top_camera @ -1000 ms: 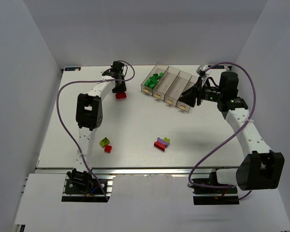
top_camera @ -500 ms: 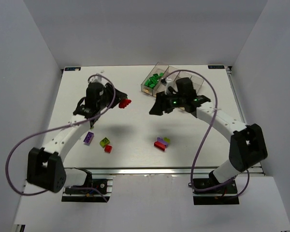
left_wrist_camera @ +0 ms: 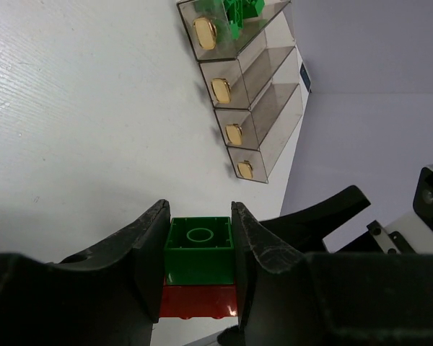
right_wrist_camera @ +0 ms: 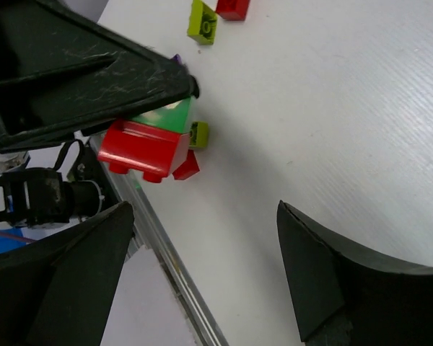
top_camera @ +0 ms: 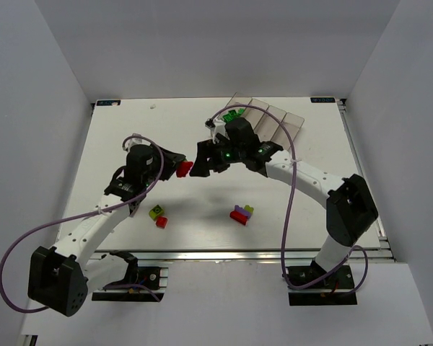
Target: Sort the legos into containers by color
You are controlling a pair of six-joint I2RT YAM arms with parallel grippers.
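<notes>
My left gripper (top_camera: 175, 167) is shut on a two-brick stack, a green lego (left_wrist_camera: 199, 249) on a red lego (left_wrist_camera: 198, 301), held above the table. In the top view only the red lego (top_camera: 183, 169) shows. My right gripper (top_camera: 200, 165) is open and empty, facing the stack from the right, close to it but apart. In the right wrist view the stack (right_wrist_camera: 144, 148) lies beyond my open right gripper (right_wrist_camera: 206, 209). The containers (top_camera: 270, 119) stand at the back, partly behind my right arm. The leftmost holds green legos (top_camera: 234, 115). The containers also show in the left wrist view (left_wrist_camera: 238, 79).
A yellow-green lego (top_camera: 156, 212) and a red lego (top_camera: 162, 222) lie at the front left. A small cluster of red, purple and yellow-green legos (top_camera: 240, 214) lies at the front centre. The table's front rail (right_wrist_camera: 173, 274) runs close below.
My left arm has carried the stack from the back of the table toward the centre. My right arm has swung from the containers leftward and now faces the stack.
</notes>
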